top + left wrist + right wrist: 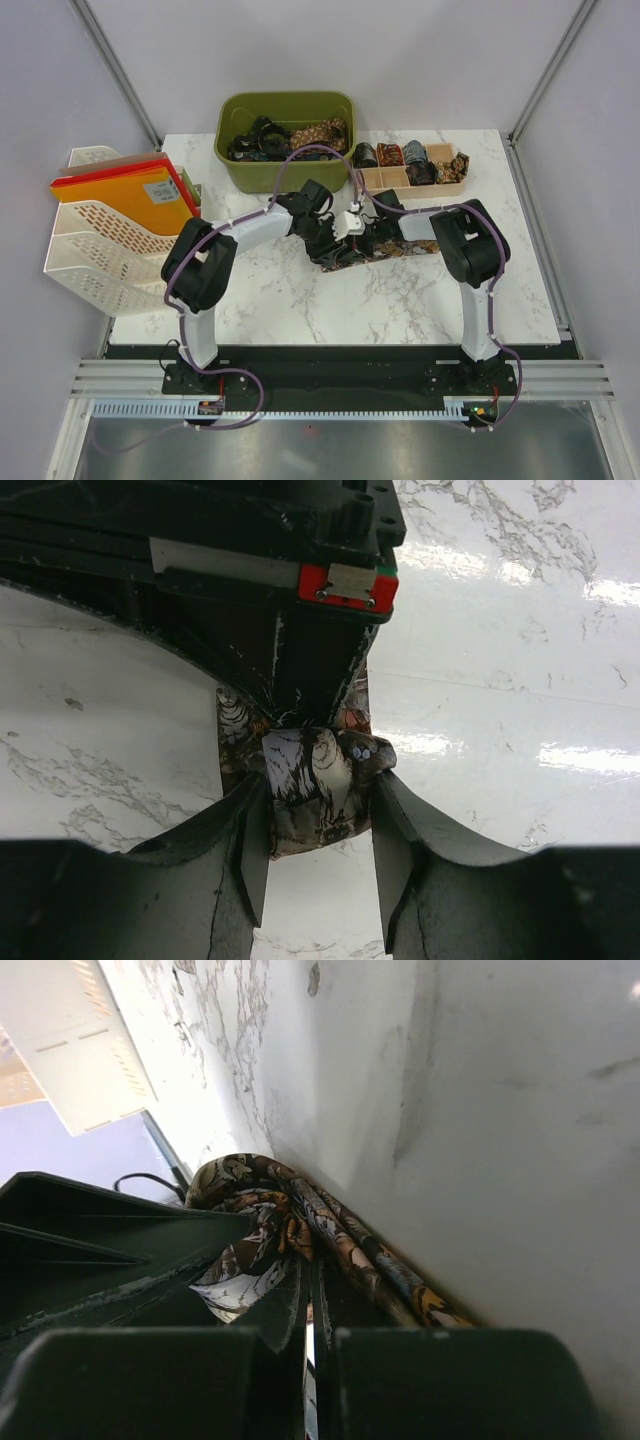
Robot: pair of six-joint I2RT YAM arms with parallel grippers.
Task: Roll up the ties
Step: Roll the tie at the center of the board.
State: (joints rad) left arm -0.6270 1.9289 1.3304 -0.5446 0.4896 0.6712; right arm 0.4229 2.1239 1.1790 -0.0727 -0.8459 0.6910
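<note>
Left gripper (322, 780) right up close: it has clamped both sides of a small rolled end of the paisley tie (310, 815), and the roll bulges between them. Opposite it comes the right gripper (308, 1282), jaws shut tight, with the tie's folded bands running right up to its tips. Whether it pinches fabric I cannot tell.

From above, both grippers meet mid-table on the marble table (300, 300), and most of this tie lies flat, stretching toward the right arm. So the roll is only begun: one short turn made, by my reckoning, with the long tail left to wind.

Behind them, several rolled ties (390, 153) sit in the divided tray (385, 180), so those are done. A heap of unrolled ties (290, 135) waits in the green bin (225, 130). Plenty left.
</note>
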